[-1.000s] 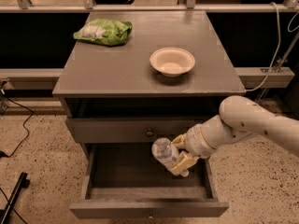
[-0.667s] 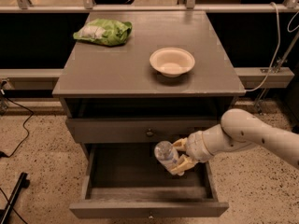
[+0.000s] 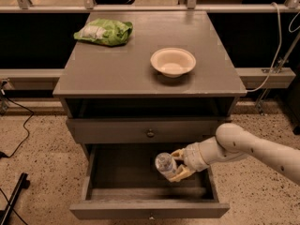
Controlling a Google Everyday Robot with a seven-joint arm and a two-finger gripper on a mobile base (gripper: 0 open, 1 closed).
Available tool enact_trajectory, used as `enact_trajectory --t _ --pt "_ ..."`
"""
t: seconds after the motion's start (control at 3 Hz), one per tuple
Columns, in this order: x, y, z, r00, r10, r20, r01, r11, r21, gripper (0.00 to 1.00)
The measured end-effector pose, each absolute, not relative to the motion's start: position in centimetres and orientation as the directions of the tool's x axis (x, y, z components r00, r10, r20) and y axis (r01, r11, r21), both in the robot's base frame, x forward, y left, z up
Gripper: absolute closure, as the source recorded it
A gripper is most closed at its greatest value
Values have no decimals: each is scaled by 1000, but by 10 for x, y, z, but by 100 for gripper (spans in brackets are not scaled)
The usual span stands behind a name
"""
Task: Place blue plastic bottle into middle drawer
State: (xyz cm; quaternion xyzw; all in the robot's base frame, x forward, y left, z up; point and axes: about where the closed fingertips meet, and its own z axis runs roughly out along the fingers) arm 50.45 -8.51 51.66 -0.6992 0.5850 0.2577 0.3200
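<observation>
Placing step, near its end. Gripper [image 3: 176, 165] inside open middle drawer [image 3: 140, 209], right of centre. Fingers [image 3: 180, 175] clenched on blue plastic bottle [image 3: 164, 163], low over drawer floor; contact unclear. Next: lower, release, withdraw clear of upper drawer [image 3: 112, 131].

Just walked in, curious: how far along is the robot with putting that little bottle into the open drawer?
Done: the middle drawer stands open. In hand: the gripper is shut on the blue plastic bottle, holding it low inside the drawer, right of centre. Left: rest it on the drawer floor, let go and pull the arm out. Whether it touches the floor yet, I cannot tell.
</observation>
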Motion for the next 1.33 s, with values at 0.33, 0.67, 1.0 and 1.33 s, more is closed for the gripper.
enact_trajectory --t 0.33,0.67,1.0,1.33 --pt "505 -86 498 175 -666 -725 -985 -115 -132 100" --pt "504 -92 478 136 -697 -704 -991 -94 -98 82" --pt "504 -91 478 137 -694 -706 -991 -97 -96 58" --pt "503 -89 477 137 -693 -708 -991 -100 -94 35"
